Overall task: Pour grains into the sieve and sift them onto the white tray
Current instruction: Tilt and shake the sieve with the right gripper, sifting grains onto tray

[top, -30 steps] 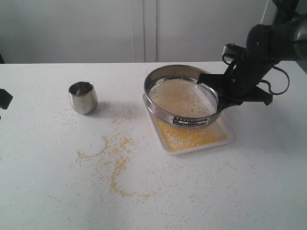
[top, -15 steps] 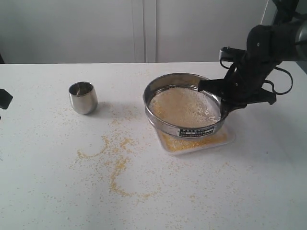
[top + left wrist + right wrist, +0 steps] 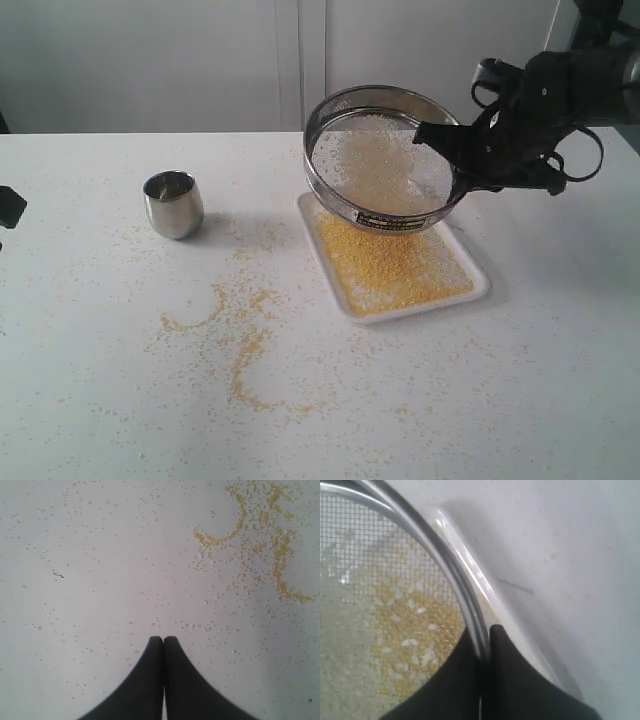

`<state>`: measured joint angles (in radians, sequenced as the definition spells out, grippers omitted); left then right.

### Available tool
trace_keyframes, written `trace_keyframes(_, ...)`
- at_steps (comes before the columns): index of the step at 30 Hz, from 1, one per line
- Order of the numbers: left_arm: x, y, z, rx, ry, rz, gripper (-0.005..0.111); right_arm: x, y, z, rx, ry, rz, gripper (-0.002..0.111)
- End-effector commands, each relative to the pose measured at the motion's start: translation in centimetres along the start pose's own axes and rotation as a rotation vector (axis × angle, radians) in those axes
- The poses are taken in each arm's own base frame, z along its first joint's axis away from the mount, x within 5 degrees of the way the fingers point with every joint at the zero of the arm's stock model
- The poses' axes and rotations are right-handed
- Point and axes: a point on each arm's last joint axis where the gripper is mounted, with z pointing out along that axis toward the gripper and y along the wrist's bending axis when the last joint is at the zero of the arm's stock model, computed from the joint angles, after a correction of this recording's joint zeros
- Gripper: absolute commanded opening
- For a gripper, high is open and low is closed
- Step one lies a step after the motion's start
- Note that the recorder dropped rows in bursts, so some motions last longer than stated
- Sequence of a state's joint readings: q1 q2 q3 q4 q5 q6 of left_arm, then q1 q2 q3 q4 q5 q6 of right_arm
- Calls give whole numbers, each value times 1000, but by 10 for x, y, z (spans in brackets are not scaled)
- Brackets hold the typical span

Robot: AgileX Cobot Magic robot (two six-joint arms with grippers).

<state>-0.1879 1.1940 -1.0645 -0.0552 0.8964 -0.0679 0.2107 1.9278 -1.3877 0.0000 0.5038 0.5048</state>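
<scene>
My right gripper (image 3: 452, 170) is shut on the rim of the steel sieve (image 3: 382, 158) and holds it tilted above the far end of the white tray (image 3: 478, 290). Pale coarse grains (image 3: 372, 160) lie on the mesh; fine yellow meal (image 3: 390, 265) covers the tray. In the right wrist view the gripper (image 3: 484, 641) pinches the sieve rim (image 3: 440, 552), with grains (image 3: 405, 630) showing through the mesh and the tray rim (image 3: 470, 567) just beyond. My left gripper (image 3: 163, 641) is shut on nothing, over the bare table at the far left.
A small steel cup (image 3: 173, 203) stands upright left of the tray. Spilled yellow grains (image 3: 240, 340) lie in curved trails on the white table in front of the cup, also seen as a spilled trail (image 3: 270, 545) in the left wrist view.
The right gripper has lifted the sieve up and back off the tray and tilted it, uncovering the yellow meal on the tray. The left arm has not moved.
</scene>
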Motion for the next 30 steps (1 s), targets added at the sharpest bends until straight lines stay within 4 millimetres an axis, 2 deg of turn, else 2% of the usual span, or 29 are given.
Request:
trace_keyframes(1,3,0,-1,2,6,-3,0,7,-8,-18,90,103,-26,0)
trace_keyframes(4,3,0,-1,2,6,-3,0,-11,5,-3,-101,-169,84,0)
trace_keyframes(5,3,0,-1,2,6,-3,0,-10,7,3,-110,-175,77,0)
trace_keyframes(7,3,0,-1,2,6,-3,0,-4,5,-2,-53,-57,98,0)
trace_keyframes(9,3,0,-1,2,6,-3,0,9,-4,-15,66,125,22,0)
trace_keyframes(10,3,0,-1,2,6,-3,0,10,-7,-16,89,138,5,0)
trace_keyframes(11,3,0,-1,2,6,-3,0,9,-7,-15,71,98,17,0)
trace_keyframes(14,3,0,-1,0,6,-2,0,-9,5,3,-104,-179,66,0)
trace_keyframes(15,3,0,-1,0,6,-2,0,-8,6,9,-108,-176,73,0)
trace_keyframes(17,3,0,-1,0,6,-2,0,-2,4,6,-55,-45,114,0)
trace_keyframes(20,3,0,-1,0,6,-2,0,11,-5,-10,76,144,-23,0)
trace_keyframes(22,3,0,-1,0,6,-2,0,10,-4,-8,55,100,7,0)
trace_keyframes(25,3,0,-1,0,6,-2,0,-12,8,3,-100,-169,47,0)
trace_keyframes(26,3,0,-1,0,6,-2,0,-13,9,5,-102,-163,52,0)
trace_keyframes(28,3,0,-1,0,6,-2,0,-7,8,-2,-45,-41,60,0)
trace_keyframes(30,3,0,-1,0,6,-2,0,2,0,-14,57,117,-78,0)
